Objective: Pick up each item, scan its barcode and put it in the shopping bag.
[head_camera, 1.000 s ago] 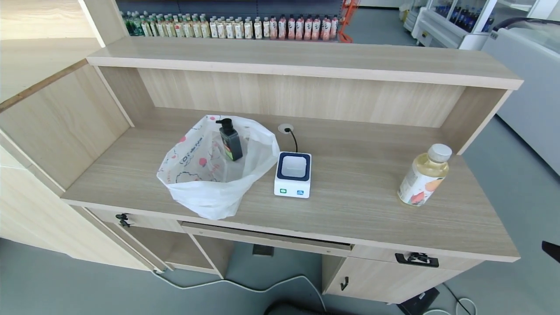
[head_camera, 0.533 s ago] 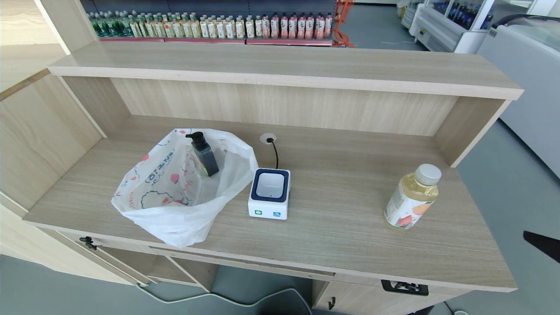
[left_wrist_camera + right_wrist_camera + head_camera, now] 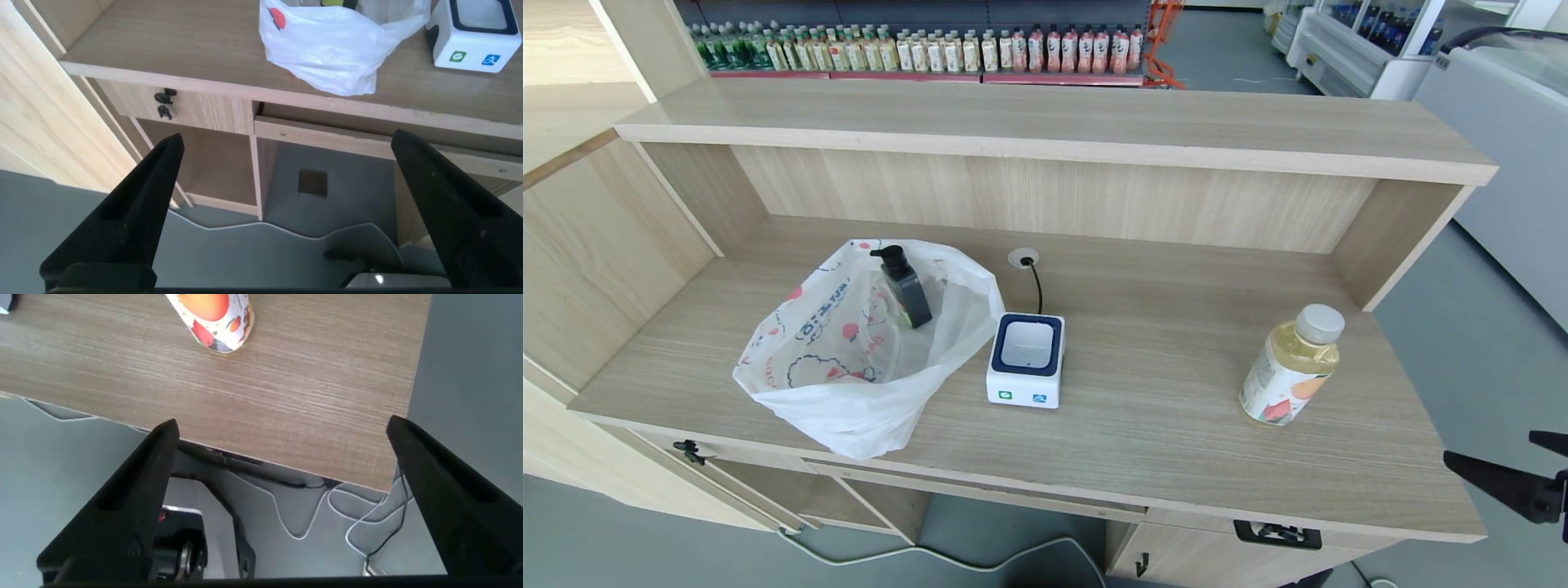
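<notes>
Right gripper (image 3: 282, 431) fingers wide, off counter (image 3: 1176, 400) front-right corner, near bottle (image 3: 1290, 367); left gripper (image 3: 288, 140) likewise wide.

On the light wooden tabletop (image 3: 1160, 425), a white plastic shopping bag (image 3: 841, 384) sits toward the left, with a black pump bottle (image 3: 907, 290) standing inside it near its back. Just beside the bag, on its right, is a small white box-shaped scanner (image 3: 1025, 363), and a thin black cable (image 3: 1036, 286) runs back behind it. A capped clear plastic drink bottle (image 3: 1290, 367) stands upright well apart, near the right end.

Wooden counter (image 3: 1176, 343) — drinks shelf (image 3: 915, 51) and freezer (image 3: 1511, 139) behind.
</notes>
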Robot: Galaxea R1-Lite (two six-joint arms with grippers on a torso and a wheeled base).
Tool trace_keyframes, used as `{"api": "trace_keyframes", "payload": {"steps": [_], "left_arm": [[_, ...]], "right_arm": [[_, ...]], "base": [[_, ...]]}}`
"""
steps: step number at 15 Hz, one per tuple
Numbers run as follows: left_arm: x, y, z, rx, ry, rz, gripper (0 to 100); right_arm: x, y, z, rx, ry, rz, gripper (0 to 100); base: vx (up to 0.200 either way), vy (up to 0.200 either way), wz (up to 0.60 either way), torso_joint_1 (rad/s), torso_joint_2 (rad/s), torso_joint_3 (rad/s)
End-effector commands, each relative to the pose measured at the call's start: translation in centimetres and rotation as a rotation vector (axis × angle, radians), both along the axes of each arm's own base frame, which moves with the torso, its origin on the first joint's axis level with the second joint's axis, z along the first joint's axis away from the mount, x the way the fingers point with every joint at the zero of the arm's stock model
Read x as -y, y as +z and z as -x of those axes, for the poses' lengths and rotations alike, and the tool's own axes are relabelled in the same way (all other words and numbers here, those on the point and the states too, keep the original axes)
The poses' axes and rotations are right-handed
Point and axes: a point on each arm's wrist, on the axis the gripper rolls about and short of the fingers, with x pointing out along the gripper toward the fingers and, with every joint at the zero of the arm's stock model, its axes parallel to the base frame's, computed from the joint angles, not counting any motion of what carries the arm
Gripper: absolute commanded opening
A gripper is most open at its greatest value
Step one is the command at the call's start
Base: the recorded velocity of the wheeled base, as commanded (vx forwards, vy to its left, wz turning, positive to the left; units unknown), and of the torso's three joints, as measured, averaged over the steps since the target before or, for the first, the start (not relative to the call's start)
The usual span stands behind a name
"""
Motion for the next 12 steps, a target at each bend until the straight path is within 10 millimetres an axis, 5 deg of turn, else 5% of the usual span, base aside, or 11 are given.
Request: {"api": "trace_keyframes", "payload": {"steps": [1, 5, 12], "left_arm": [[0.0, 0.0, 0.0, 0.001, 0.001, 0.000, 100], [0.0, 0.0, 0.0, 0.001, 0.001, 0.000, 100], [0.0, 0.0, 0.0, 0.001, 0.001, 0.000, 100]], "right_arm": [[-0.3, -2.0, -2.4, -0.029, 0.044, -0.002, 100], [-0.4, -3.8, -7.0, 0.083, 0.044, 0.048, 100], [-3.0, -4.3, -8.2, 0.096, 0.143, 0.046, 100]], "base": [[0.000, 0.000, 0.00, 0.000, 0.00, 0.000], [0.000, 0.000, 0.00, 0.000, 0.00, 0.000], [0.000, 0.000, 0.00, 0.000, 0.00, 0.000]]}}
